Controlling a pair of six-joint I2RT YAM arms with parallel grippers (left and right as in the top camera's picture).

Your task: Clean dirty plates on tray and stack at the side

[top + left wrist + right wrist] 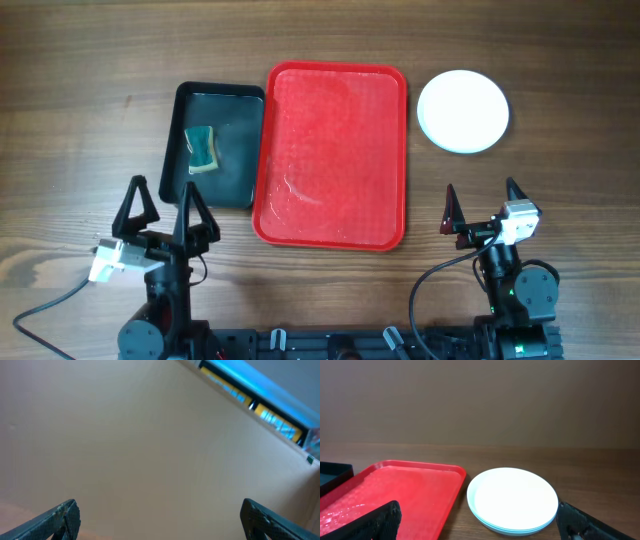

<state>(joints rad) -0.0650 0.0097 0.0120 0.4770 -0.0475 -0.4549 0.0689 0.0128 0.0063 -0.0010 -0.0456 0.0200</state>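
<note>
At the near edge of the wooden counter [570, 200] the left gripper [163, 190] stands above the bare wood with its jaws spread wide and nothing between them. In its own wrist view the two dark fingers [55, 520] sit at the bottom corners, well apart, against a plain pale surface. The right gripper [480, 190], near and to the right, is likewise spread wide and holds nothing, hanging just off the near right corner of the tray [330, 243]. The red tray lies in the middle of the counter with its long side running near to far, and its floor glistens as if wet. Just beside its left rim is a smaller black tray [172, 150] with a green sponge [203, 148] lying in it. Farther off, right of the red tray's far end and apart from it, the plates [462, 111] rest stacked on the counter. The right wrist view shows a white one on top and light blue edges beneath.
</note>
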